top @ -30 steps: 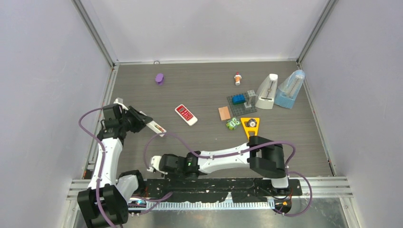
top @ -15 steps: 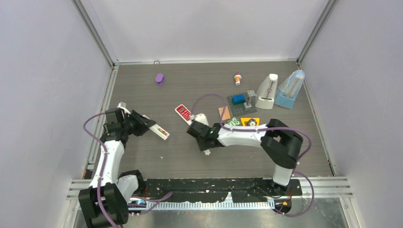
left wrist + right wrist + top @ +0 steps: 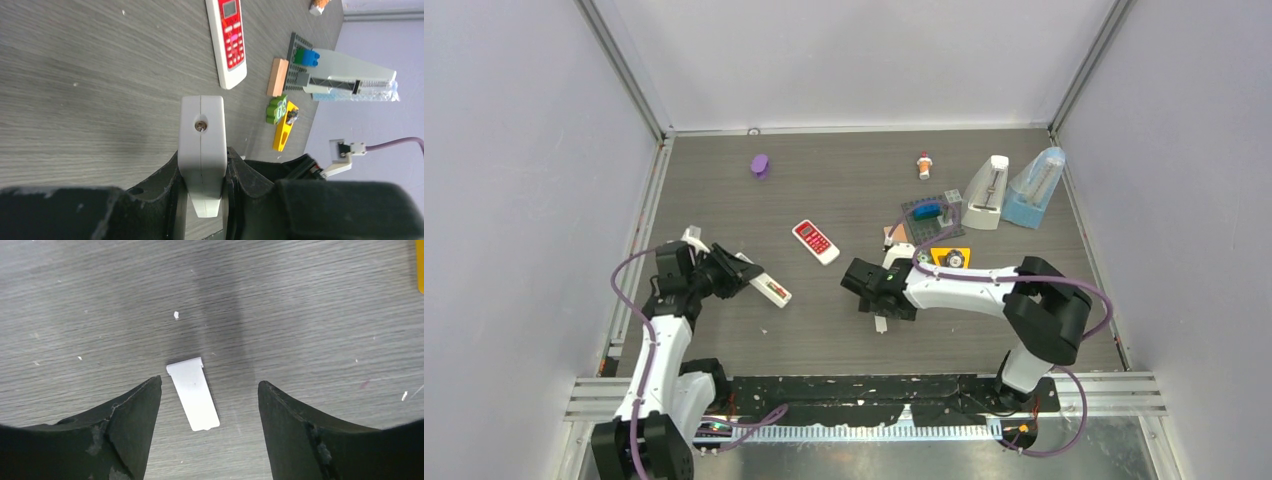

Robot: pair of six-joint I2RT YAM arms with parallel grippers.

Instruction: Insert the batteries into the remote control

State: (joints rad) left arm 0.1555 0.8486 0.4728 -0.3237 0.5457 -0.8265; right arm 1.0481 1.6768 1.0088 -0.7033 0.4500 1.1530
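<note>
Left gripper [image 3: 201, 170] clamps the white plastic remote control [image 3: 201, 127]. My right gripper [image 3: 209, 385] gapes empty over the flat white lid [image 3: 193, 394]. With the batteries in, I judge picking up the lid comes next and calls for a fine pinch.

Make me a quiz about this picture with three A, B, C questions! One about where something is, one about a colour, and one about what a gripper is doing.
1. Where is the small white lid?
A. flat on the table, under the right gripper
B. on a shelf
C. on the purple thing

2. What colour is the face of the remote lying free on the table?
A. green
B. red
C. black

3. What is the left gripper doing?
A. open and empty
B. shut on a white remote
C. shut on a yellow block

Answers:
1 A, the right wrist view shows it between the open fingers.
2 B, its face is red with a white edge.
3 B, its fingers clamp the white remote's sides.
</note>
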